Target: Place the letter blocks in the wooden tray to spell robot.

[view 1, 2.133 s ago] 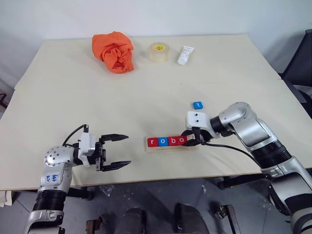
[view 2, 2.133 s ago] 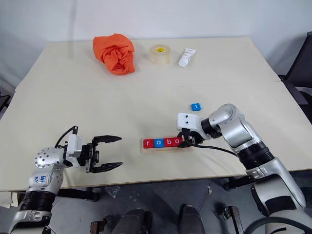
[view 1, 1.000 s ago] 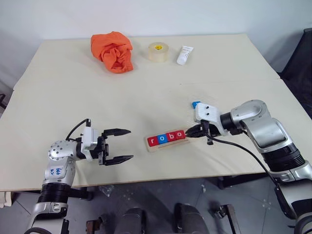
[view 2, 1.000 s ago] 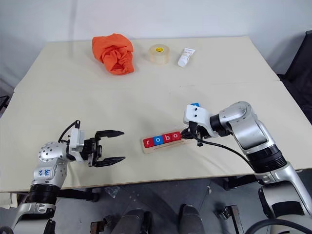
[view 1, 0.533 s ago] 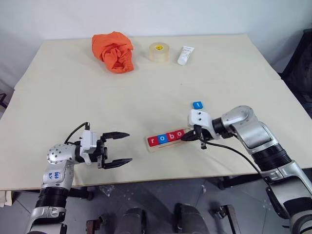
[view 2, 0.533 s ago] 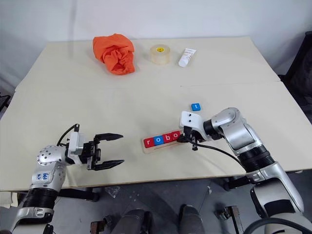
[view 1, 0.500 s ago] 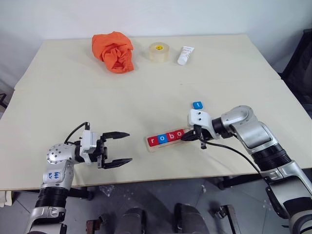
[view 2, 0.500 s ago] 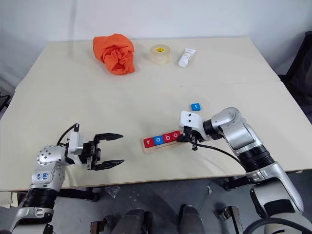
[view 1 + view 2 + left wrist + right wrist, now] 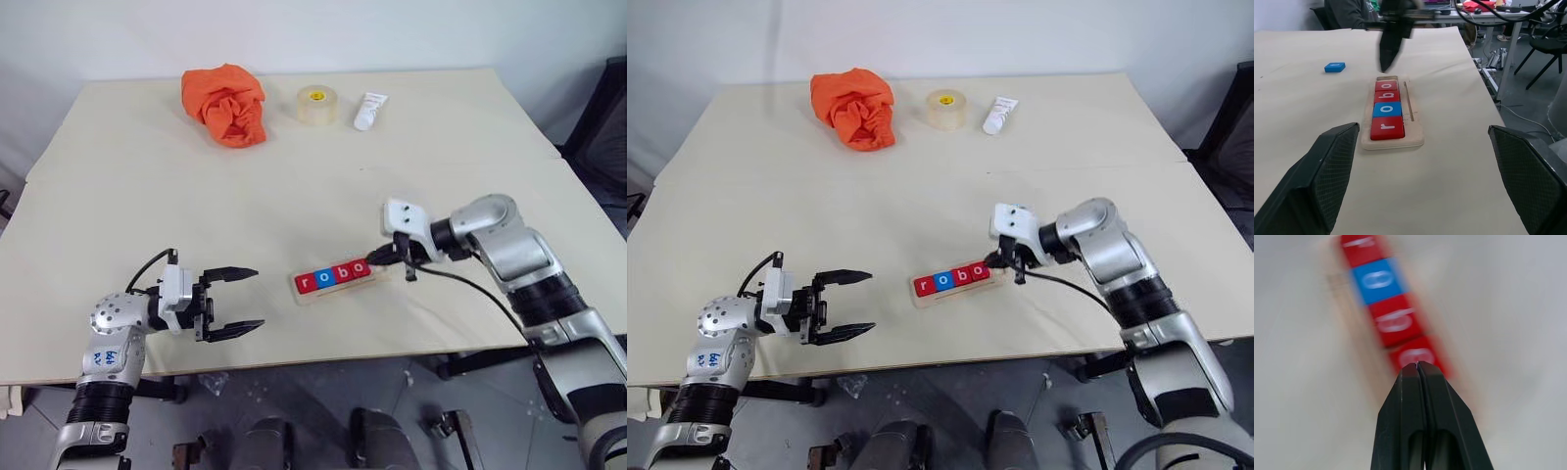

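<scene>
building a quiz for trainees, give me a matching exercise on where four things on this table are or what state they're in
Things:
1. t block
2. tape roll
3. left pincer
4. right pincer

Places or states:
A. open, empty, facing the tray
B. shut, tip at the tray's unfilled end
C. lying loose on the table, outside the tray
D. at the far edge, between the orange cloth and the white tube

Pairs: 1-C, 2-D, 3-A, 4-B
</scene>
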Tool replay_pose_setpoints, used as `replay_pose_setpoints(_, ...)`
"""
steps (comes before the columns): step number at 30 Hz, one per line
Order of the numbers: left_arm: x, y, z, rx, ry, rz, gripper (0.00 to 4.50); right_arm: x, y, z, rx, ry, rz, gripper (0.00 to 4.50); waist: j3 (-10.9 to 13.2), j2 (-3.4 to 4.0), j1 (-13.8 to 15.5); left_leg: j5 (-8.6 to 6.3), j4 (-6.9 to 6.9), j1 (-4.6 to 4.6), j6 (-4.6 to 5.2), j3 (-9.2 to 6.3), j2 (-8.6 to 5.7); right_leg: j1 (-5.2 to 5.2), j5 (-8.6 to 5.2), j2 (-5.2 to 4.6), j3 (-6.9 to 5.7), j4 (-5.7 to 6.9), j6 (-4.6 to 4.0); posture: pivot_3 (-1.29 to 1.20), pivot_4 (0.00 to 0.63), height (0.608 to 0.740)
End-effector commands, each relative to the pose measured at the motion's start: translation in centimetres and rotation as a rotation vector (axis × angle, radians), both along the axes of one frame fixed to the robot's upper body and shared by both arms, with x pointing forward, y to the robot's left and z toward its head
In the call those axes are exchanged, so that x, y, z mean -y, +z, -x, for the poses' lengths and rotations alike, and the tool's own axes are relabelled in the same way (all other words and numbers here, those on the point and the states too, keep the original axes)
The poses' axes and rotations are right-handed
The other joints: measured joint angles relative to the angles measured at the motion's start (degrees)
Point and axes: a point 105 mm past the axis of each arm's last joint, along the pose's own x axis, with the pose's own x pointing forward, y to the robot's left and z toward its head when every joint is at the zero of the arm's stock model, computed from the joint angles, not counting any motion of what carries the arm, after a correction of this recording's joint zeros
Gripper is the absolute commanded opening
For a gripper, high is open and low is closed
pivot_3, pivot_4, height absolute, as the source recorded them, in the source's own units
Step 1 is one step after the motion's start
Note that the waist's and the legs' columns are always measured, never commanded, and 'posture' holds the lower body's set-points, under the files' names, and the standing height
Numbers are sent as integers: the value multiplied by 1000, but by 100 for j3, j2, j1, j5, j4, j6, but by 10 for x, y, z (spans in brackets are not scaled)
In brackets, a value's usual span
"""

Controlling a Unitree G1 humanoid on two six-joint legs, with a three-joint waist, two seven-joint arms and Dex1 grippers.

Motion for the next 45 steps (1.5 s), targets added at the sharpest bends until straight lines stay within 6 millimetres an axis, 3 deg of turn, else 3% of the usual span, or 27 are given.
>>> replay_pose_setpoints(1,-1,8,4,32,-1,10,4500,3,3,-16,60,-40,-16,34,0,0,-15,0,-1,0,0,-2,0,0,0,-1,-2,0,0,0,150,740)
replay_pose_setpoints(6,-1,8,5,30,2,8,4500,2,-9,-28,75,-56,11,34,0,0,-58,0,-8,-1,0,-4,-4,0,0,-4,-8,-2,0,0,150,740)
replay_pose_setpoints(10,-2,8,7,31,4,7,4500,1,-15,-25,64,-25,35,34,0,0,-101,0,-10,-1,0,-7,-3,0,0,-3,-11,-1,0,0,150,740)
replay_pose_setpoints(14,-3,9,7,31,9,5,4500,3,-15,-17,38,19,43,34,0,1,-100,0,-10,0,-1,-7,-2,0,0,-3,-11,-1,0,0,150,740)
replay_pose_setpoints(38,-1,13,-7,42,-6,0,4500,17,-15,-13,36,-10,60,34,0,1,-97,0,-7,0,-1,-7,-3,2,0,-4,-12,0,0,0,150,740)
replay_pose_setpoints(42,-2,14,-9,45,-8,-1,4500,24,-1,-21,105,-80,21,34,0,1,-94,0,-7,0,-1,-9,-3,2,0,-4,-14,0,0,0,150,740)
replay_pose_setpoints(45,-2,14,-11,45,-9,-1,4500,35,26,-27,185,-186,-111,34,0,1,-89,0,-7,-1,-1,-9,-3,2,0,-5,-14,1,0,0,150,740)
